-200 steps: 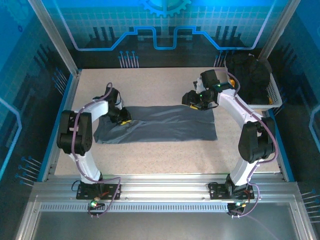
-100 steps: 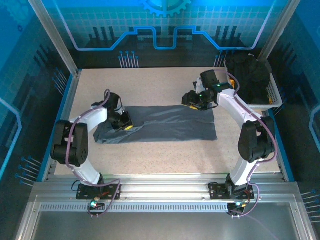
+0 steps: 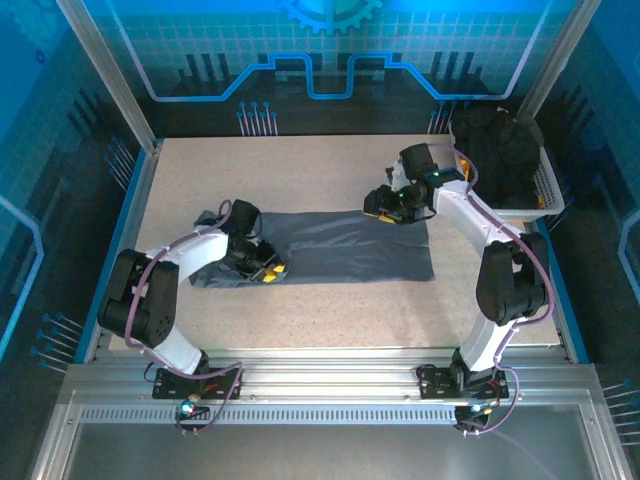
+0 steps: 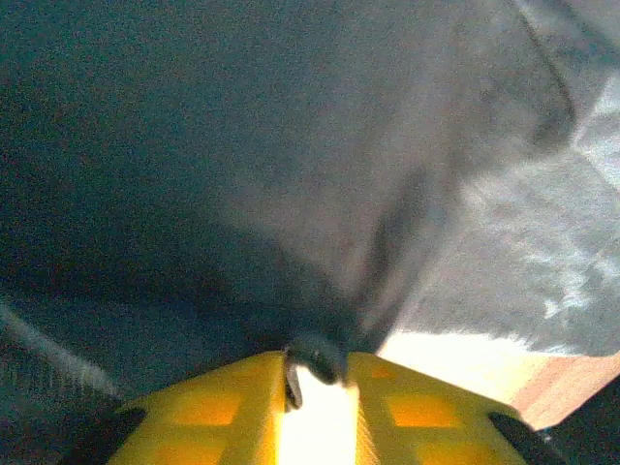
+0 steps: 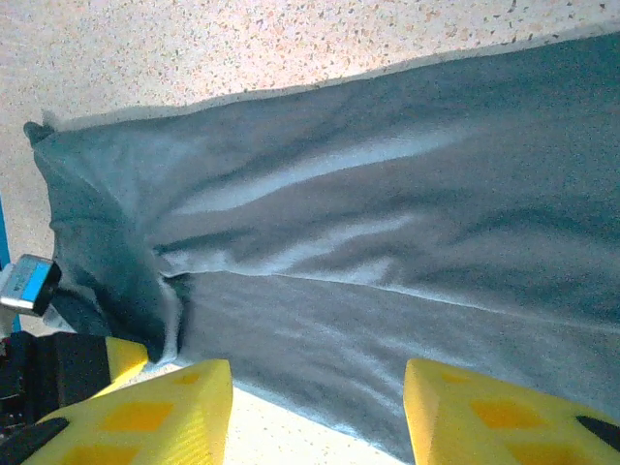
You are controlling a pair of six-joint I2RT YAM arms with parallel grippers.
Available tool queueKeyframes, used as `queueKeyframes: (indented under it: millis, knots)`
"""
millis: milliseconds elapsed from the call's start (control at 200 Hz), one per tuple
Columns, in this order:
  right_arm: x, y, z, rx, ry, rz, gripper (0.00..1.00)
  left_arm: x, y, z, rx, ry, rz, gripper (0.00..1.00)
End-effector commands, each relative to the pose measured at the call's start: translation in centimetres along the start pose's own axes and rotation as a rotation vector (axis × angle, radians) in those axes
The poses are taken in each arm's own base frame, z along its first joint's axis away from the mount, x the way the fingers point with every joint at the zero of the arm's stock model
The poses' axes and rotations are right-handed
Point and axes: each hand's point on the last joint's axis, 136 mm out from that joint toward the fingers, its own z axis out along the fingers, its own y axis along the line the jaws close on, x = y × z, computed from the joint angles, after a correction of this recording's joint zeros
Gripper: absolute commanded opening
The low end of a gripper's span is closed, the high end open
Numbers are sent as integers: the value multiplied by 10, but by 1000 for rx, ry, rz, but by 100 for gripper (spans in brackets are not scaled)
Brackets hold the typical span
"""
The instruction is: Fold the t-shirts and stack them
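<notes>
One dark grey t-shirt [image 3: 350, 250] lies flat on the surface [image 3: 320, 170] as a long strip. Its long axis runs left to right, spanning the space between the two arms.

The left gripper [image 3: 272, 270] is down on the strip's near edge, toward its left end. In the wrist view its yellow fingers stand narrow, with a small pucker of cloth at the slit between them. I cannot tell whether that cloth is gripped or merely touching.

The right gripper [image 3: 385, 208] sits at the opposite corner, over the far edge near the right end. Its fingers are about half open and hold nothing, and the shirt's edge passes below them.

So the shirt stretches away to the right of the left gripper and to the left of the right one, each arm nearest its own end. A fold across the long axis probably comes next. More heaped shirts [image 3: 495, 145] fill the white basket [image 3: 545, 190] at the far right corner.
</notes>
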Motion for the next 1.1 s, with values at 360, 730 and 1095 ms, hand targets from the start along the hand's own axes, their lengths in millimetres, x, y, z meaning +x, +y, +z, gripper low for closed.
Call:
queueKeyframes:
  millis: [360, 730, 1095]
  knots:
    - [21, -1, 3, -16, 31, 10, 51, -8, -19, -42, -4, -110, -39, 42]
    - [34, 27, 8, -61, 67, -66, 51, -52, 34, -67, -294, -308, -79, 53]
    - [50, 60, 27, -133, 123, -112, 51, -80, 97, -103, -166, -410, -538, 57]
